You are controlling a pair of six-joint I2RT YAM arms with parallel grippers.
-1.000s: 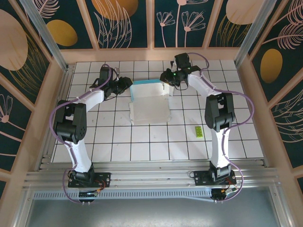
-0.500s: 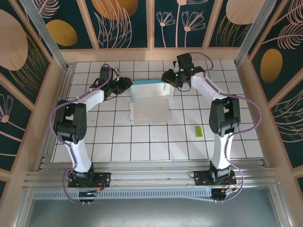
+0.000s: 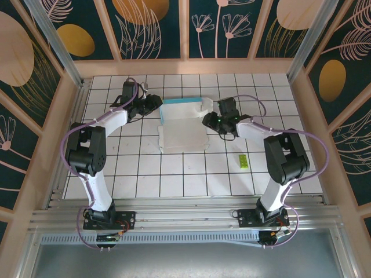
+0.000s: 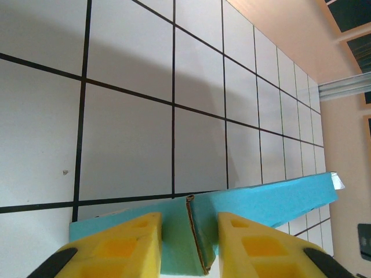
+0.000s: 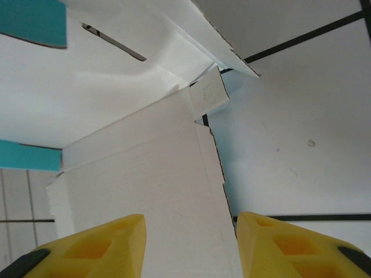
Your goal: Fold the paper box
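Paper box (image 3: pixel 182 124) sits mid-tabletop (image 3: pixel 174 174), white inner face up, teal far wall raised. Yellow-green slip (image 3: pixel 244 161) lies well apart from the box, off its near right corner, away from both arms.

Left gripper (image 3: pixel 157 104) is at the box's far left corner. Right gripper (image 3: pixel 206 120) is just beside the box's right edge, roughly halfway along it.

Against a second ago: the right gripper was up at the box's far right corner. It has dropped back along the right side, and its jaws have widened. Left gripper and the body of the box unmoved.

Left wrist view: yellow fingers (image 4: pixel 124 243) stand either side of the teal wall's cut edge. Jaws nearly closed, a sliver of gap showing; whether they pinch the card, cannot tell.

Right wrist view: jaws wide apart over the white panel, holding nothing. A slot and a small white tab at the box's corner show here, too fine for the top view
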